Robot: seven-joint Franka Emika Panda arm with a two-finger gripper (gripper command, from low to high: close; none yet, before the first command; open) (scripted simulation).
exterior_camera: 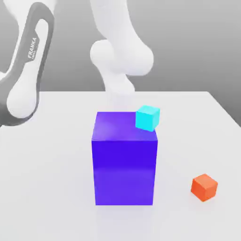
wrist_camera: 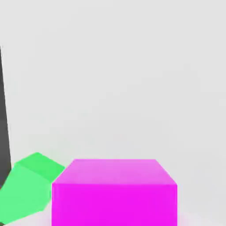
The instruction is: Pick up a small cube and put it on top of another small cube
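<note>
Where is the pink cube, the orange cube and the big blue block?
pink cube [wrist_camera: 114, 194], hand view, on its front face.
orange cube [exterior_camera: 204, 187], exterior view, on its middle.
big blue block [exterior_camera: 124, 172], exterior view, on its front face.

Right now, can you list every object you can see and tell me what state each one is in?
Big blue-violet block: upright on the white table.
Cyan cube: by the block's far upper corner on the exterior view's right, slightly tilted; resting or behind, cannot tell.
Orange-red cube: alone on the table, apart from the block.
Magenta-pink cube: close below the hand camera.
Green cube: beside the magenta-pink cube, turned at an angle.
</note>
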